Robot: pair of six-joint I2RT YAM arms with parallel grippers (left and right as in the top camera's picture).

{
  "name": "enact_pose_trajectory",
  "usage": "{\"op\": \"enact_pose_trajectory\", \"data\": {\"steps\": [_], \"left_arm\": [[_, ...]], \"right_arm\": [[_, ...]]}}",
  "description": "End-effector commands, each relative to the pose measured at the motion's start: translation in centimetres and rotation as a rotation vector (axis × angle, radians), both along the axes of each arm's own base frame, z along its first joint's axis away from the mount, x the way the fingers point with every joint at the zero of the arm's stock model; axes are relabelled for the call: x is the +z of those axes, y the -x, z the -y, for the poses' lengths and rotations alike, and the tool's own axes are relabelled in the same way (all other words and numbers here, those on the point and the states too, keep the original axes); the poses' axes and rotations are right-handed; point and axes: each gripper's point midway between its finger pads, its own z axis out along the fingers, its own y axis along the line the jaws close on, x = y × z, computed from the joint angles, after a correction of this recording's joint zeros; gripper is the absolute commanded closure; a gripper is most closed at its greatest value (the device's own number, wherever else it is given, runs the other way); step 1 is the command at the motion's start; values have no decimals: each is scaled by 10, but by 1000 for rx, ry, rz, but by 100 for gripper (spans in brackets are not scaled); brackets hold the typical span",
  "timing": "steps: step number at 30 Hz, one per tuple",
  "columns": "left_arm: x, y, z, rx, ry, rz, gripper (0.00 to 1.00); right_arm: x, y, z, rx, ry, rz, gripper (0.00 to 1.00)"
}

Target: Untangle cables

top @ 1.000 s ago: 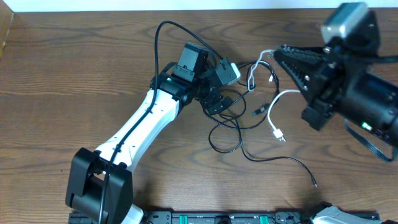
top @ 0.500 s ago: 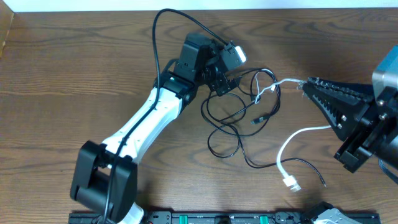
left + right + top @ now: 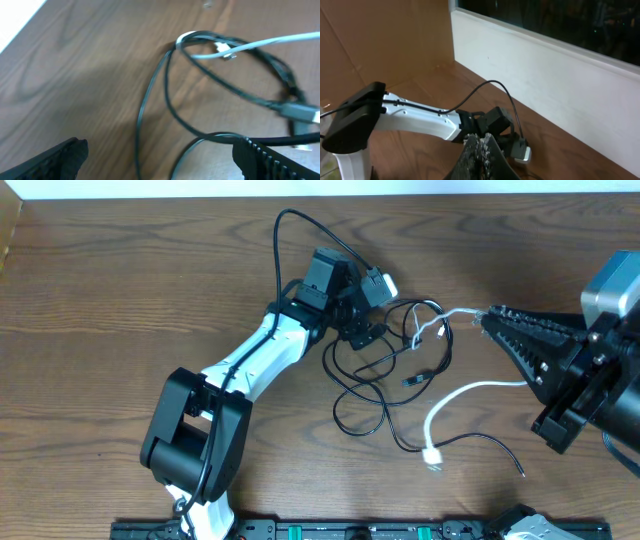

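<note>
Evidently the right gripper (image 3: 488,316) is clenched on the white cable (image 3: 490,385) to pull it clear of the black cables (image 3: 345,380) mid-table, while the left gripper (image 3: 157,150) hovers released (jaws wide) above them.

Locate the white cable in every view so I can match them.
Overhead: white cable runs from the black cables to the right claw; its plug end loops lower centre-right.
Left wrist: white cable crosses the upper right.
Right wrist: not visible.
Shared landmark: the black cables, in overhead and left wrist.
</note>
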Motion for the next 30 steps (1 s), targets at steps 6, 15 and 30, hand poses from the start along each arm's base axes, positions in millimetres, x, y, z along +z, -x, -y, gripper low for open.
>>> {"op": "enact_pose_trajectory", "data": {"steps": [6, 15, 30], "left_arm": [[3, 46, 41, -170, 83, -85, 2], [-12, 89, 60, -245, 26, -180, 2], [-9, 84, 63, -246, 36, -148, 2]], "right_arm": [[-2, 0, 3, -16, 19, 3, 99], [-7, -5, 9, -59, 41, -7, 99], [-14, -11, 6, -59, 61, -26, 99]]}}
